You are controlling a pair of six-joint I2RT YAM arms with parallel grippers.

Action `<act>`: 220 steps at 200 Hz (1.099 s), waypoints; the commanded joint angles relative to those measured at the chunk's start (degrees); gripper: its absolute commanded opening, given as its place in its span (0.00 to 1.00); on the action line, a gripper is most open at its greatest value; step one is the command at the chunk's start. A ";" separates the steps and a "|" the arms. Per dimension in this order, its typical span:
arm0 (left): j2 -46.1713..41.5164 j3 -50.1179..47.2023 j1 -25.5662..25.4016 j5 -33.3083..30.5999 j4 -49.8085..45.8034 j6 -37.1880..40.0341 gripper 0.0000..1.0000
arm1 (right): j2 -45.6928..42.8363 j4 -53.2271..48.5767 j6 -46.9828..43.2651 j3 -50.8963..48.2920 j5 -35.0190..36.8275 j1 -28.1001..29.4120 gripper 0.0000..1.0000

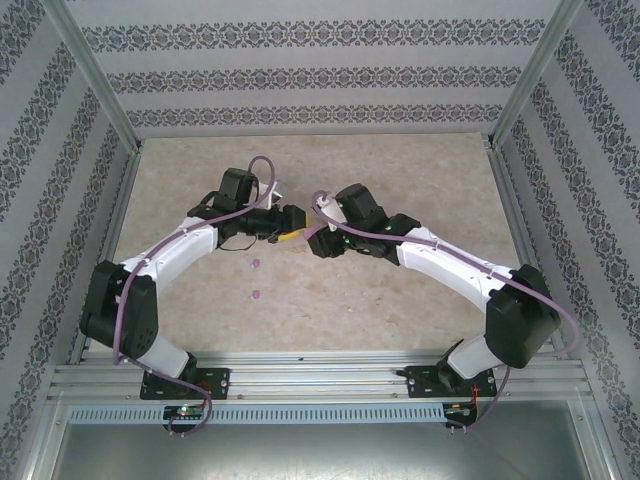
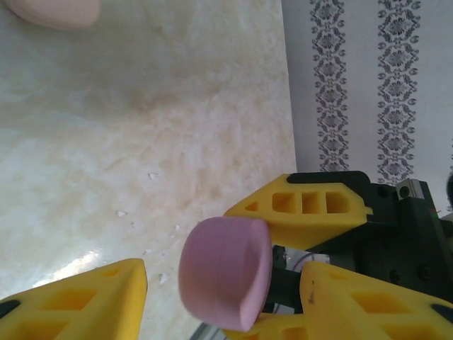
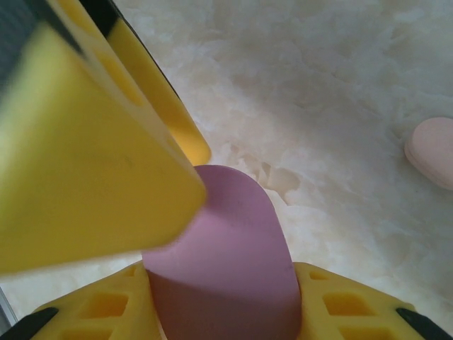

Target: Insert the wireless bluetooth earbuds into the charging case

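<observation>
From above, the two arms are seen meeting near the middle of the worktop point(image 1: 400, 300), a little toward its far edge. The left hand point(image 1: 297, 228) is pointed at the right hand point(image 1: 316, 240), and the tips are almost touching. A purple case point(image 1: 320, 231) is glimpsed at the right hand. Two purple buds point(image 1: 255, 264) are seen lying on the worktop, apart from each other. Both lie left of the middle, on the near-edge side of the left hand; the second bud point(image 1: 257, 296) lies nearer that edge. In the left wrist view, the left hand's fingers point(image 2: 85, 304) are seen spread apart at the bottom corners. The purple case is shown between them as a rounded oval turned end-on. A clear gap is left between the case and each finger, so the left hand is released and nothing is clamped by it. A finger point(image 2: 304, 205) of the right hand is seen just above and beside the case. A pink case point(image 2: 53, 10) is cut off by the upper left corner, well apart, resting on the worktop. In the right wrist view, the purple case is grasped between the right hand's fingers point(image 3: 92, 312), with both sides touched. A blurred finger point(image 3: 78, 156) of the left hand is laid across the case's far end. The pink case is seen at the right edge, lying on the worktop.
</observation>
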 commanded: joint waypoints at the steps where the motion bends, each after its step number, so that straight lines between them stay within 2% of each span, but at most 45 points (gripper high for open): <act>1: 2.15 1.34 -0.93 3.57 4.41 -3.60 0.56 | -1.76 0.54 1.03 2.15 -1.69 0.00 0.25; 24: 3.12 0.48 -0.91 5.82 10.54 -8.37 0.46 | -1.01 1.31 1.69 3.06 -2.38 -0.13 0.25; 44: 3.79 1.98 -0.89 7.99 10.21 -8.85 0.40 | -0.15 -0.36 1.60 4.71 -2.18 -0.16 0.25; 89: 1.90 1.85 -0.25 7.06 11.98 -9.60 0.17 | -0.68 -1.58 2.78 6.15 -1.58 -0.23 0.30; 103: 0.80 0.63 -0.01 5.78 14.27 -11.05 0.13 | -1.43 -2.52 3.05 6.74 -1.07 -0.22 0.37; 141: 0.09 -2.03 0.44 3.48 21.17 -15.54 0.08 | -3.66 -2.46 6.14 7.09 0.26 -0.39 0.59; 177: -1.77 -3.75 1.75 -1.71 21.13 -15.01 0.08 | -8.76 -3.12 13.18 5.85 3.37 -0.85 0.64; 220: -5.94 -5.83 2.79 -6.29 22.70 -15.20 0.08 | -16.91 3.18 28.94 -0.56 3.27 -3.37 0.69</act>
